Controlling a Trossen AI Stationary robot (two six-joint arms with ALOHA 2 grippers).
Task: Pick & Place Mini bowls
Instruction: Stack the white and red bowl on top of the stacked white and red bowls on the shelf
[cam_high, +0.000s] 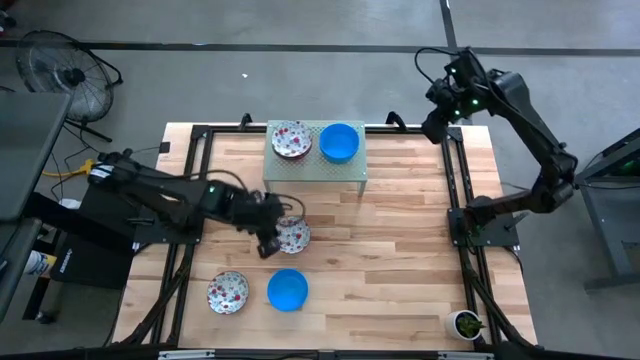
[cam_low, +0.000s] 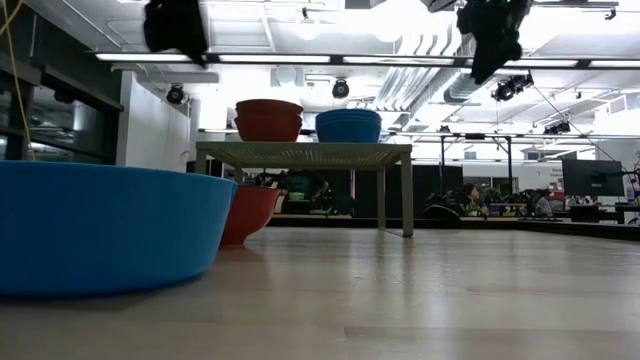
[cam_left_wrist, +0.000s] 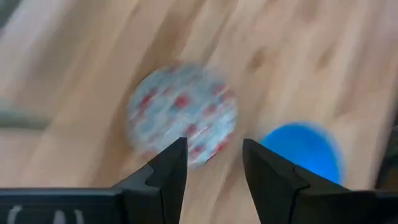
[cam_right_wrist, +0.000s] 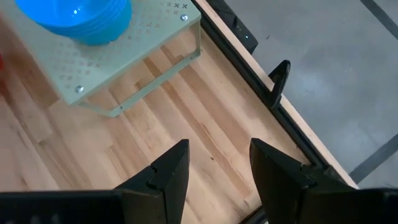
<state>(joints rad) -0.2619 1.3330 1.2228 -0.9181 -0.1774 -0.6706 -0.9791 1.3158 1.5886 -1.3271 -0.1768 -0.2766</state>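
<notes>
Over the wooden slatted table (cam_high: 400, 240), the left gripper (cam_high: 268, 240) is seen well above the surface, left of the middle, its fingers (cam_left_wrist: 168, 171) parted and grasping nothing. Just beside it lies a small round white bowl with red-pink floral speckles (cam_high: 294, 235) (partly covered by the gripper in the high view). Nearer and further left, a second speckled bowl (cam_high: 228, 292) rests beside a single solid bright blue bowl (cam_high: 288, 289), the two close but apart. At the far side, a pale green perforated metal rack (cam_high: 320, 170) carries a stack of speckled bowls (cam_high: 291, 140) on its left and a stack of blue bowls (cam_high: 339, 142) on its right. The right gripper (cam_high: 436, 125) is held high beyond the rack's right end, fingers (cam_right_wrist: 169, 171) released and empty.
</notes>
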